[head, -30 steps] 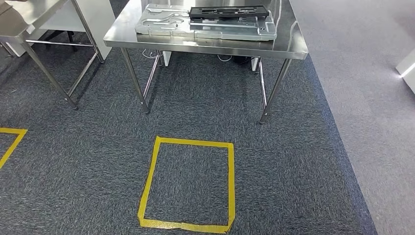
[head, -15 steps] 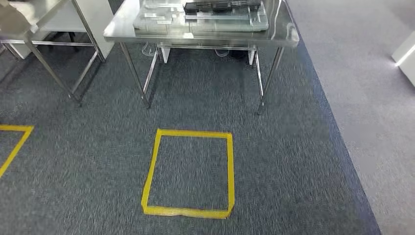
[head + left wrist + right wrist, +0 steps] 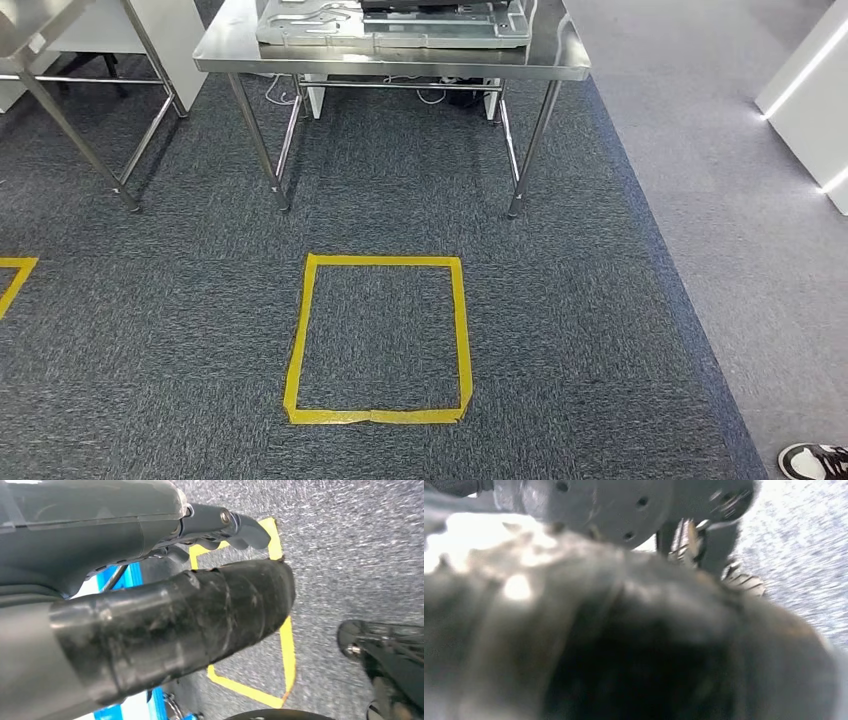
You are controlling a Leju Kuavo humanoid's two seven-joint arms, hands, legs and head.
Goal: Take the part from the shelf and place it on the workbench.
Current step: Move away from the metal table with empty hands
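Steel workbench (image 3: 400, 62) stands far ahead, cut off at the top, a metal part (image 3: 390, 28) lying on it; yellow tape square (image 3: 378, 340) marks grey carpet (image 3: 600, 300) nearer. My left hand (image 3: 150, 625) looms dark over carpet, grasp unclear. My right hand (image 3: 634, 645) is blurred, unreadable.

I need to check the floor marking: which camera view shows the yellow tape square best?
The head view: the whole yellow tape square lies on the carpet before the steel table. The left wrist view catches parts behind the left hand; the right wrist view is too blurred.
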